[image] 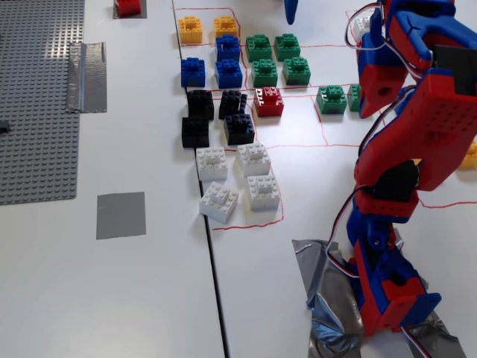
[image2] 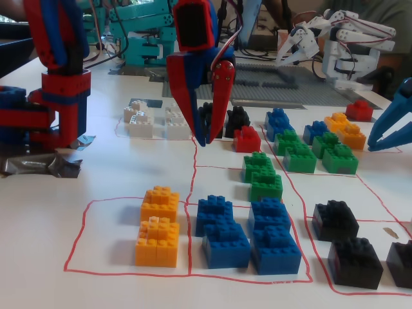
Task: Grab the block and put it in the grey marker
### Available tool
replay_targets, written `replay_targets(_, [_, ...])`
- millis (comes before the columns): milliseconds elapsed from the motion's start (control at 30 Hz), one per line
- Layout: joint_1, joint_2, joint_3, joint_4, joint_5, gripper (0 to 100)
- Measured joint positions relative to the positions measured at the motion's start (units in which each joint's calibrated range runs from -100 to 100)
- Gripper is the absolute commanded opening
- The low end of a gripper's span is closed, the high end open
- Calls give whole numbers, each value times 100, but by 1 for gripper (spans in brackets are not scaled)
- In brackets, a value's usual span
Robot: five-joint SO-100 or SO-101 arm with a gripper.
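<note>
Two yellow-orange blocks (image: 190, 30) (image: 226, 27) stand at the top of a fixed view. Another shows at the right edge (image: 469, 155), partly behind the arm. In the other fixed view two blocks (image2: 159, 203) (image2: 158, 241) sit in a red-outlined box at front left, and two more (image2: 344, 129) at far right. The grey marker (image: 119, 215) is a bare flat square left of the white bricks. It also shows small behind them (image2: 147, 103). My gripper (image2: 205, 141) hangs pointing down, jaws together and empty, above the table near the green bricks (image: 371, 104).
Blue, green, black, white and red bricks (image: 268, 101) fill red-outlined boxes. A grey studded baseplate (image: 37, 97) with a tape strip (image: 88, 74) lies left. A red brick (image: 128, 7) sits on a second grey patch. Another arm's blue gripper (image2: 389, 125) reaches in.
</note>
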Motion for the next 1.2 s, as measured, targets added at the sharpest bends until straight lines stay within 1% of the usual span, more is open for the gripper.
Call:
replay_targets(100, [22,0,0,0,0,0])
replay_targets(233, [490,-8,0,0,20,0])
replay_targets(300, [724,-42,0,8,190,0])
replay_targets(467, [981,-75,-127,453,694,1])
replay_targets(533, [1149,-75,-391,574,928,7])
replay_targets(600, [1398,-175,-518,647,845,9])
replay_targets(700, [1764,-267,-681,1011,767,17])
replay_targets(767, [1903,-267,-899,1375,767,18])
replay_targets(867, [2012,-267,-1181,1885,996,17])
replay_targets(1000, [2327,-275,-1181,1966,1377,18])
replay_targets(1200, [2693,-275,-1181,2176,2095,22])
